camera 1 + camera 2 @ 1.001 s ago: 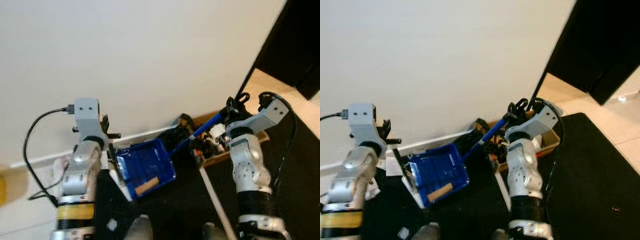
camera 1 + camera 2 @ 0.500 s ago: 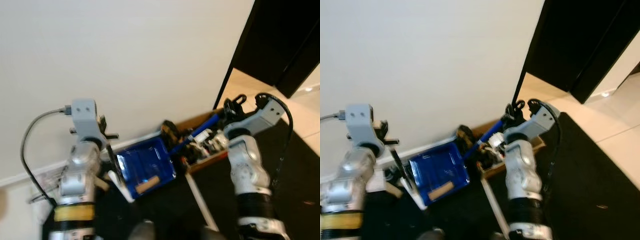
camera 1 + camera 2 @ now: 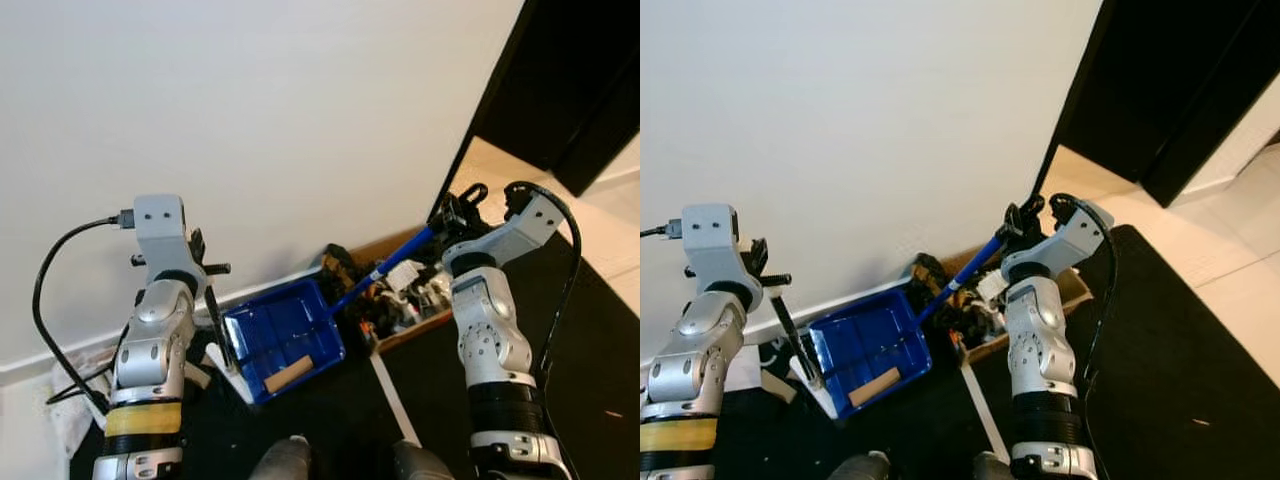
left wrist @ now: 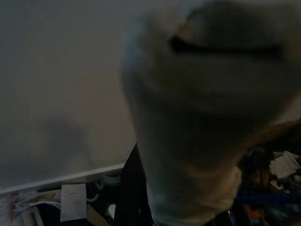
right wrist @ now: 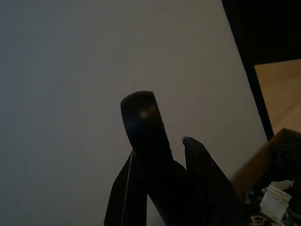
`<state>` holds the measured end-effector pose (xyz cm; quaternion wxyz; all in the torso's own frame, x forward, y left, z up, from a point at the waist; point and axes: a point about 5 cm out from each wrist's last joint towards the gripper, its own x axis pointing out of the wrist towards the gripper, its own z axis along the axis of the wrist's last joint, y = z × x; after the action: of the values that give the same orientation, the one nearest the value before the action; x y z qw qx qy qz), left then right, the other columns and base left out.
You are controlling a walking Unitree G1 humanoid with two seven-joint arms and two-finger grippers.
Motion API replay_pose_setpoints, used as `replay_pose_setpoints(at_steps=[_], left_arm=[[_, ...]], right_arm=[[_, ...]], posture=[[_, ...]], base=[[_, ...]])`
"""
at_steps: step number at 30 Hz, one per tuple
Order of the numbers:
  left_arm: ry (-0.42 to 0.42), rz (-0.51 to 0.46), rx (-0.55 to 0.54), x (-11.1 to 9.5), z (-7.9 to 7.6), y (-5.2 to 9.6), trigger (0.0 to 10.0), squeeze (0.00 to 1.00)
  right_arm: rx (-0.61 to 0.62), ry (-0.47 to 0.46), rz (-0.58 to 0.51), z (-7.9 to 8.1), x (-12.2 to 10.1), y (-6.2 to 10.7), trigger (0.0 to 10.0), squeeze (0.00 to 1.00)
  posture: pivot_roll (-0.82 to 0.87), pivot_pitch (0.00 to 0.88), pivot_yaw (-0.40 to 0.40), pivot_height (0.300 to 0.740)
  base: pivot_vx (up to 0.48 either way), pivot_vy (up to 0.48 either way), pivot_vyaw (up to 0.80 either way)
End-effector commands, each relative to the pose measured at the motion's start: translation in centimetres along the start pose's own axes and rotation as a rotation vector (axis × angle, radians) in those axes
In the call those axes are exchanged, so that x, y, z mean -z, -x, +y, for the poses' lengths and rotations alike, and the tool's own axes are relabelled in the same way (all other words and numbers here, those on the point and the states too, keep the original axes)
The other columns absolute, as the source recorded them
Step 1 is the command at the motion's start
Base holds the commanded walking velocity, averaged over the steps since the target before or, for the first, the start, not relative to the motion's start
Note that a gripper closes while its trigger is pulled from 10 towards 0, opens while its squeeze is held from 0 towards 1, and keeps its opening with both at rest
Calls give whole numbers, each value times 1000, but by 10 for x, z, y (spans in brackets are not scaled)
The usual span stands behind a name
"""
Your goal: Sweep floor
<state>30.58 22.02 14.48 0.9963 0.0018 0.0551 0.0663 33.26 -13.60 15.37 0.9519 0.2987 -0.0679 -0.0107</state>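
A blue dustpan (image 3: 283, 328) rests tilted on the dark floor by the white wall, with a tan wooden piece (image 3: 286, 373) lying in it. Its long blue handle (image 3: 380, 270) slants up to my right gripper (image 3: 450, 213), which is shut on the handle's black end (image 5: 141, 117). My left gripper (image 3: 198, 262) is shut on a thin black stick (image 3: 218, 325) that runs down to a white piece (image 3: 232, 378) at the pan's left edge. In the left wrist view a blurred pale shape (image 4: 197, 132) sits close to the lens.
An open cardboard box (image 3: 415, 322) full of clutter stands against the wall right of the pan. A white strip (image 3: 388, 392) lies on the black mat (image 3: 590, 350). A dark doorway (image 3: 570, 70) opens at the right. Papers (image 4: 73, 207) lie by the skirting.
The whole picture has swung, so the camera has moved. Both grippers keep their hold, and the tan piece stays in the dustpan.
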Motion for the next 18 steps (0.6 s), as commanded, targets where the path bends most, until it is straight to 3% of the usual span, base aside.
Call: replay_pose_setpoints(at_steps=[1, 14, 18], left_arm=[[-30, -32, 7, -4, -1, 2, 10000, 0], [-30, -26, -3, -3, -1, 2, 10000, 0], [-8, -19, -38, -1, 3, 1, 10000, 0]], right_arm=[[-11, -59, -36, 7, -3, 1, 10000, 0], [-9, -61, -34, 6, -3, 1, 10000, 0], [-12, -62, -32, 7, -3, 1, 10000, 0]], posture=[[256, 126, -2, 740], [257, 128, -2, 740], [257, 129, -2, 740]], base=[[0, -435, 0], [0, -461, 0], [0, 0, 0]])
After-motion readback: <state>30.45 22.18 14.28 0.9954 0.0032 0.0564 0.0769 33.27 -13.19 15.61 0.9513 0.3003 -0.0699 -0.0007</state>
